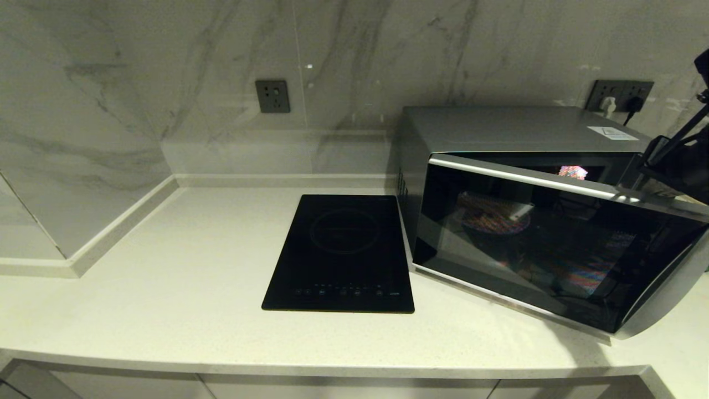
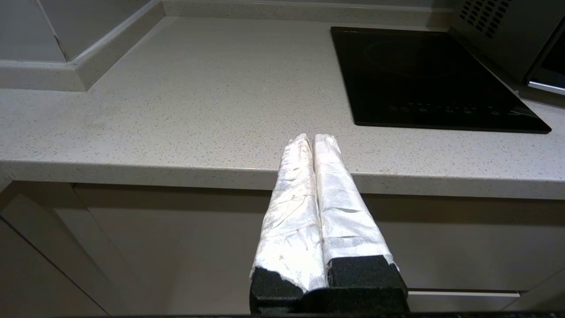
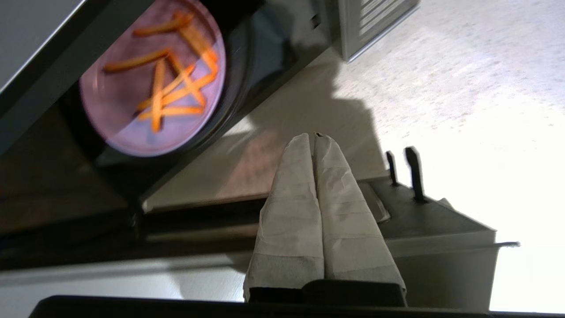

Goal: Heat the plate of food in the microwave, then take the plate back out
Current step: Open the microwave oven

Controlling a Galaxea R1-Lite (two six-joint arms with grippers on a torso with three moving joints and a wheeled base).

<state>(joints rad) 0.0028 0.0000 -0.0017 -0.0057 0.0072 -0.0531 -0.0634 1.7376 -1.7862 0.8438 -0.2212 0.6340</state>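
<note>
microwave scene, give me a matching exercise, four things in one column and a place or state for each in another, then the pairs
Things:
1. microwave door
2. plate of food
3. cooktop
4. right gripper

Places or states:
A. flat on the counter, beside the microwave
B. shut, holding nothing
C. partly open, tilted forward
D. inside the microwave

Pairs: 1-C, 2-D, 3-A, 4-B

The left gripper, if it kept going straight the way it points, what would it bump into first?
Probably nothing soon. The shut left gripper points out over the front edge of the countertop, apparently above it. Straight ahead is bare counter, with the black cooktop off to one side. Depth is hard to judge.
</note>
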